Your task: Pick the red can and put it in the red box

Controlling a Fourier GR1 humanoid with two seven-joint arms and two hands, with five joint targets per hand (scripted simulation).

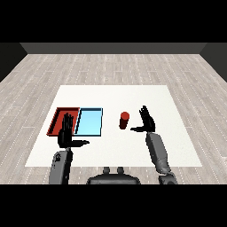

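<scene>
The red can (pixel 124 120) stands upright on the white table (pixel 133 95), just right of the two trays. My right hand (pixel 148 120) is a short way to the can's right, fingers straight and thumb stretched toward it, not touching. The red tray (pixel 58 113) lies at the left with the light blue tray (pixel 90 122) beside it on its right. My left hand (pixel 67 133) hovers over the near edge of the red tray, fingers straight, thumb out, holding nothing.
The table's near edge runs beneath both forearms. Bare white surface stretches behind the can and to the right of my right hand. A grey wood floor surrounds the table.
</scene>
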